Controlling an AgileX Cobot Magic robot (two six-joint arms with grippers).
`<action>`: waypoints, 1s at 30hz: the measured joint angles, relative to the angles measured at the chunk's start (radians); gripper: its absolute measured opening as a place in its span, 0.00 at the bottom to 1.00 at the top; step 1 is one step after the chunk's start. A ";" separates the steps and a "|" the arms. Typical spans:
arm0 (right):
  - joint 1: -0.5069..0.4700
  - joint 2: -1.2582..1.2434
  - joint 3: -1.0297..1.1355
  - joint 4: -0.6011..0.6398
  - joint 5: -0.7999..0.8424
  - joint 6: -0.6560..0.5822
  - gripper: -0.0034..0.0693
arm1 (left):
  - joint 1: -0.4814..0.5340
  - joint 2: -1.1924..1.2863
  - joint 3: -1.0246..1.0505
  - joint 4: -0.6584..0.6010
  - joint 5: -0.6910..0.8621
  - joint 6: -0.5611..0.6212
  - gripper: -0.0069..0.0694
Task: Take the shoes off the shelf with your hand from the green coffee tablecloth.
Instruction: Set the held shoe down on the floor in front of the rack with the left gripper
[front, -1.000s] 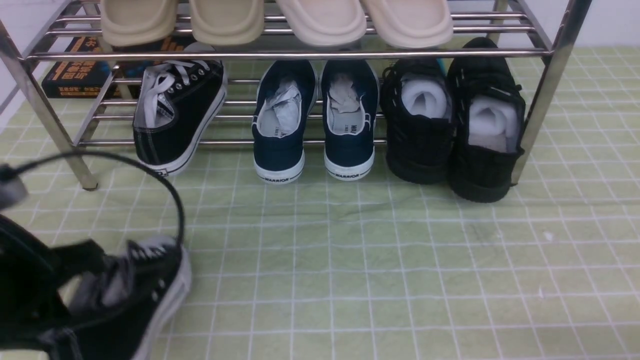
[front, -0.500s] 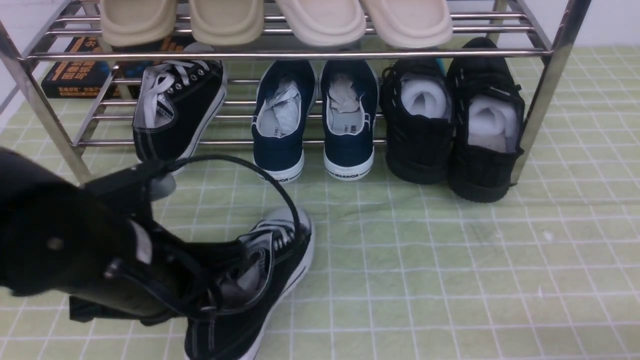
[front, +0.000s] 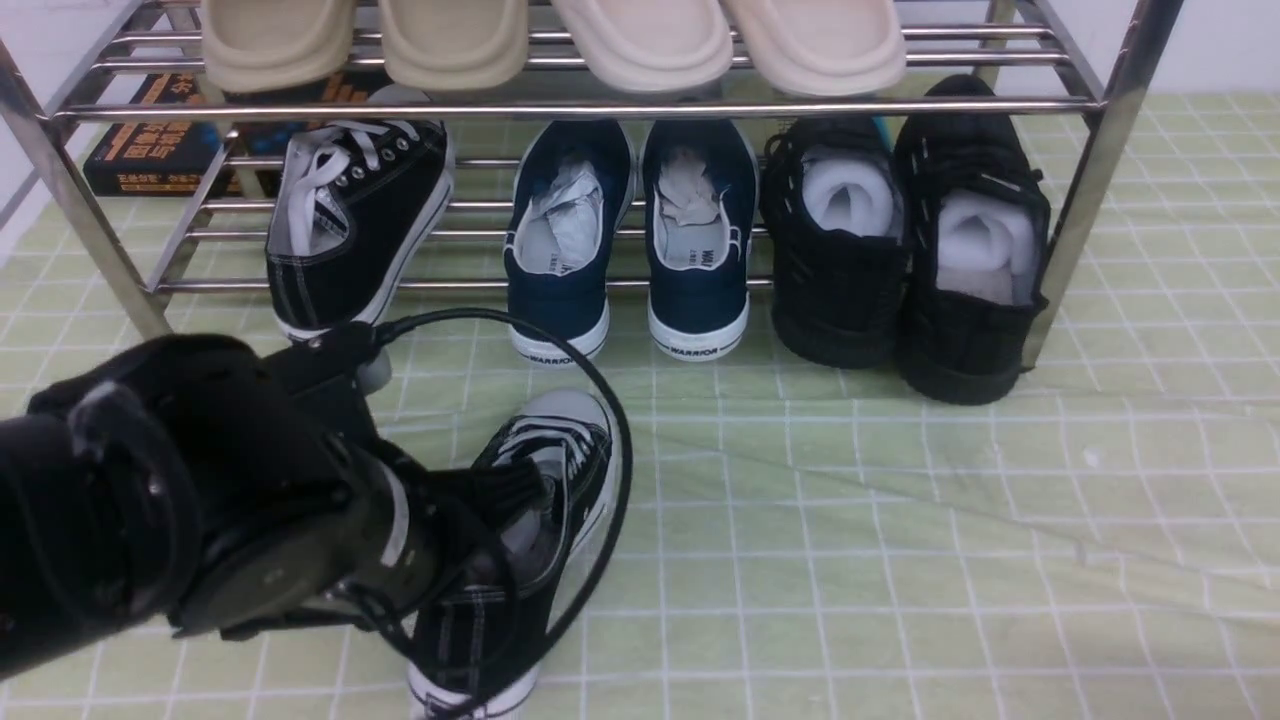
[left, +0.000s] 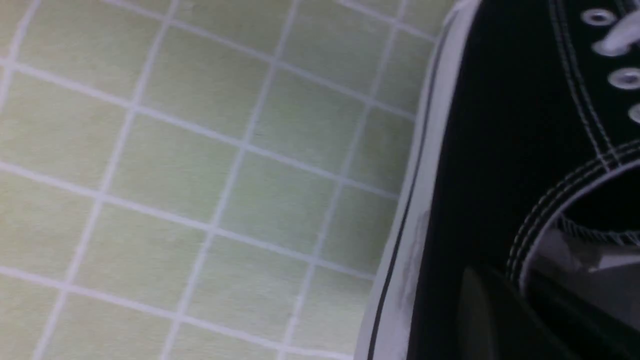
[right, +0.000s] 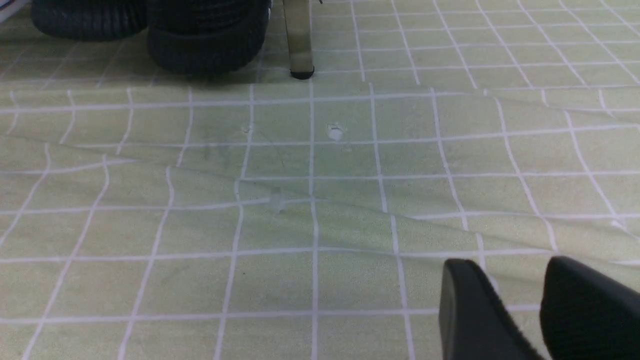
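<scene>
Pale green grid-checked tablecloth (front: 900, 560), wrinkled on your right side. Your left gripper (front: 495, 510) is pinched on the collar of one black canvas white-laced sneaker (front: 565, 440), toe toward the chrome tube shoe rack (front: 600, 108); can't tell if the sole touches cloth. The matching sneaker (front: 350, 220) sits tilted on the lower tier, left end. On your right gripper (right: 520, 300) the fingers are spread, low over the cloth.
</scene>
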 joint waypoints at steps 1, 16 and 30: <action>0.000 0.000 0.000 0.000 0.000 0.000 0.38 | -0.017 -0.011 0.001 0.000 0.001 -0.001 0.12; 0.000 0.000 0.000 0.000 0.000 0.000 0.38 | -0.093 -0.198 -0.033 0.004 0.207 0.001 0.12; 0.000 0.000 0.000 0.000 0.000 0.000 0.38 | -0.093 0.089 -0.037 0.039 0.030 -0.167 0.14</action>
